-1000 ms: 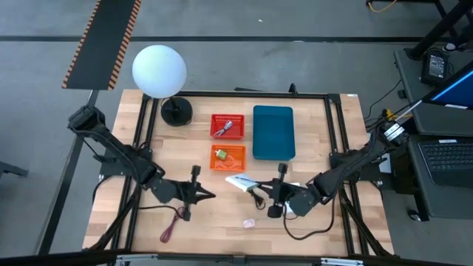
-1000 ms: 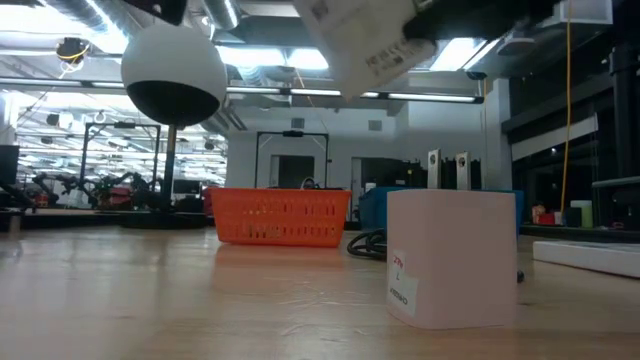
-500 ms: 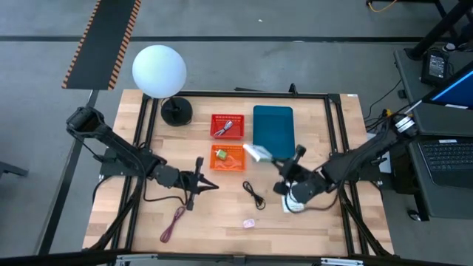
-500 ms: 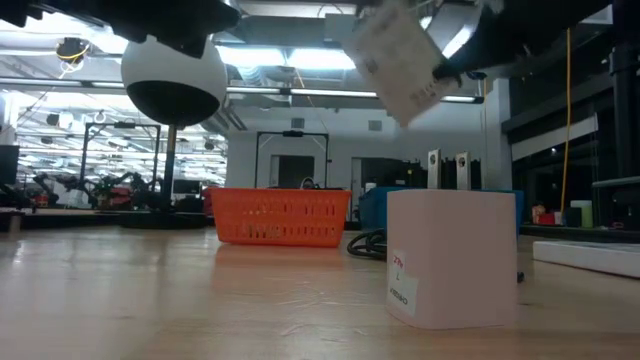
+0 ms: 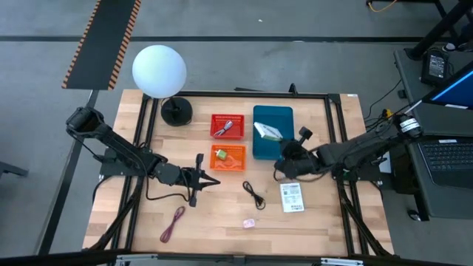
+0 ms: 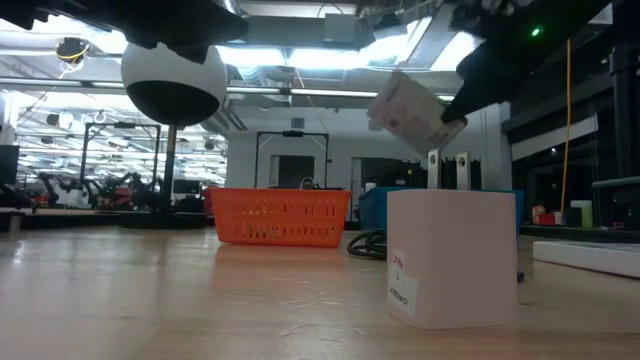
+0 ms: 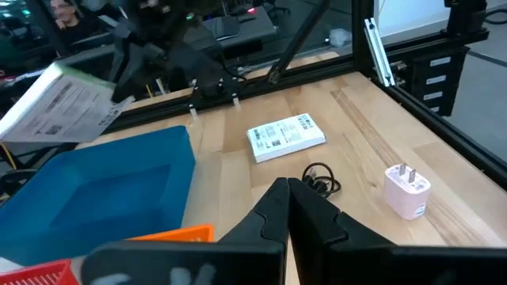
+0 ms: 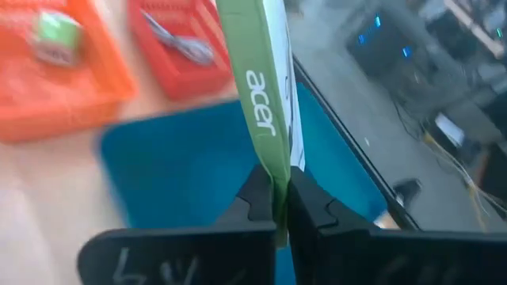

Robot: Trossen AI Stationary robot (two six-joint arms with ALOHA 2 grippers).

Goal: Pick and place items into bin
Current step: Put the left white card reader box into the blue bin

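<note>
My right gripper (image 5: 281,146) hangs over the blue bin (image 5: 273,140), shut on a white printed packet with a green edge (image 5: 267,131), which shows in the air in the low view (image 6: 410,110). A second white packet (image 5: 293,196) lies flat on the table. So do the black cord (image 5: 255,196), the dark-red cord (image 5: 172,224) and the small pink piece (image 5: 249,222). My left gripper (image 5: 211,181) is shut above the table, left of the black cord, and touches nothing. My right gripper pinches the packet between its two fingers (image 8: 257,202) at its green "acer" edge (image 8: 268,119). The packet stands on edge and reaches forward from the fingertips. It is lifted clear and tilted above the blue bin (image 8: 182,174).
A red basket (image 5: 228,125) and an orange basket (image 5: 228,157) holding small items stand left of the bin. The white globe lamp (image 5: 159,70) and its black base (image 5: 177,111) stand at the far left corner. A black frame rail (image 5: 336,140) runs along the table's right side.
My right gripper has carried the packet up from the table's near middle toward the far edge, to above the blue bin, staying shut on it. The second packet, earlier under that gripper, now shows. My left gripper has moved slightly toward the far edge.
</note>
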